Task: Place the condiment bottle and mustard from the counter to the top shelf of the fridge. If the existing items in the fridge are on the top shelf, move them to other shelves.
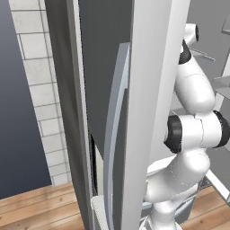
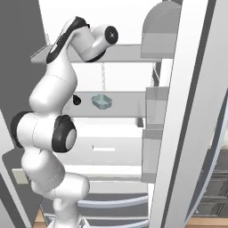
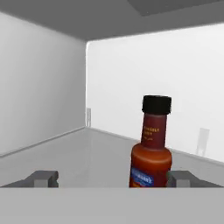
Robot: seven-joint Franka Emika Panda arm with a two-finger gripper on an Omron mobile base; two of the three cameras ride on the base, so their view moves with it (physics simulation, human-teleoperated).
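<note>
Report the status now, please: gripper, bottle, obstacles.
Gripper open, inside fridge. Condiment bottle upright on shelf, between the fingertips, near the right one. Teal dish one shelf lower.

In the hand view the bottle (image 3: 151,151) is standing upright on the pale shelf floor (image 3: 87,153), between the fingertips and toward the right one (image 3: 179,178), blocking the right half of any straight path inward. Left of the bottle the floor is lying bare out to the side wall (image 3: 39,105) and back wall (image 3: 175,87). A ceiling panel (image 3: 109,17) is closing the space from above. In the right base view, the lower shelf (image 2: 120,104) is carrying a teal dish (image 2: 101,101) and a black object (image 2: 76,99), with bare room right of them. The open door (image 2: 187,111) is bounding the right side.
</note>
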